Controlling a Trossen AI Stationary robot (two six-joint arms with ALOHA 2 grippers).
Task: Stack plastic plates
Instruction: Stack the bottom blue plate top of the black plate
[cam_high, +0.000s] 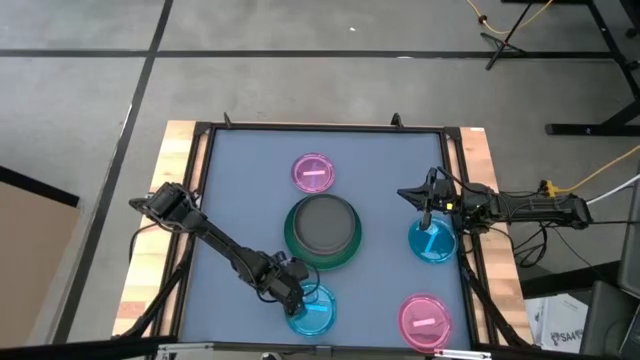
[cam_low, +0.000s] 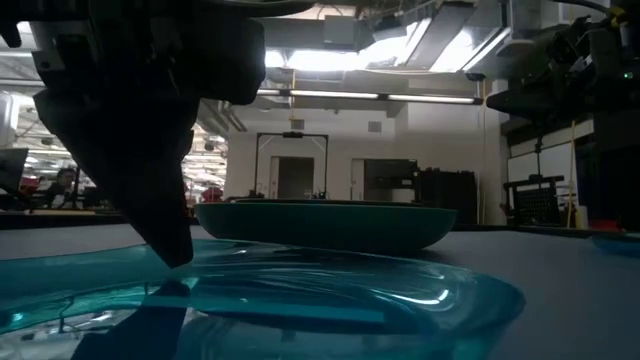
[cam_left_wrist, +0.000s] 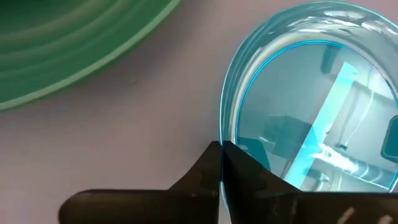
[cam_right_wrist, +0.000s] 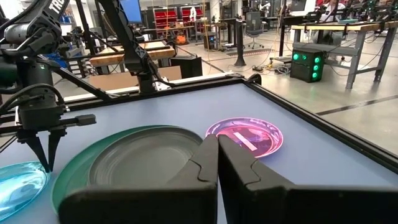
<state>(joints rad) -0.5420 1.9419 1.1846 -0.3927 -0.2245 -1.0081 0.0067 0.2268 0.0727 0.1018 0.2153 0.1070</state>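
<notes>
Left gripper (cam_high: 297, 296): I see jaws clamped on the blue plate (cam_high: 312, 312) rim, lower centre. Right gripper (cam_high: 428, 203): jaws together, above second blue plate (cam_high: 433, 243), right.

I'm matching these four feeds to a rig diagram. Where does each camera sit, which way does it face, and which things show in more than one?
High: overhead, straight down on the table; both arms visible.
Low: table height, level across a blue plate to the green plate; left gripper close.
Left wrist: down past shut fingers gripping that blue plate's rim.
Right wrist: across the table past shut fingers.
Shared: the green plate in all four; the right wrist also sees the left gripper.
</notes>
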